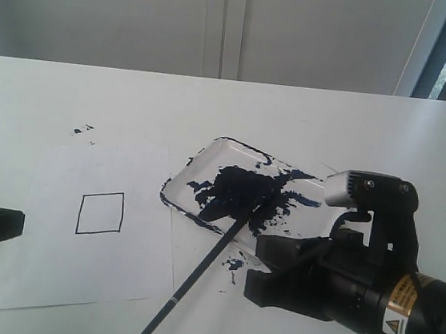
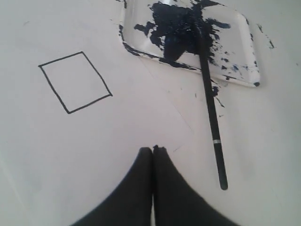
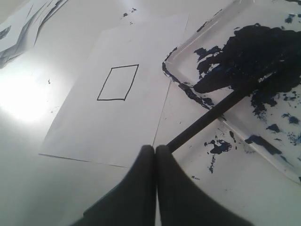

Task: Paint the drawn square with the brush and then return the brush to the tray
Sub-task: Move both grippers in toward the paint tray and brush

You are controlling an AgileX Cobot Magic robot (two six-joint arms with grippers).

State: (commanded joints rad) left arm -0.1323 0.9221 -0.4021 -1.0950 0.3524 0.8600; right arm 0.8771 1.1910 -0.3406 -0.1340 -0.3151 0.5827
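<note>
Exterior view: brush [image 1: 203, 273] lies loose, tip in tray [image 1: 224, 141], square [image 1: 101, 213] unpainted. Both left gripper [image 2: 153, 149] and right gripper [image 1: 253, 271] are pinched together, empty. The right one's well above the table, clear of the brush.

The left hand [image 2: 153, 149] and the right hand [image 3: 155, 148] both hover well above the surface, closed tight.

counter [image 1: 333, 123]: white, glossy | paper sheet [image 1: 50, 268]: white, flat on the counter, left side | paint specks [image 1: 82, 129]: dark, just beyond the sheet's far edge | wall [image 1: 104, 8]: pale panels behind
</note>
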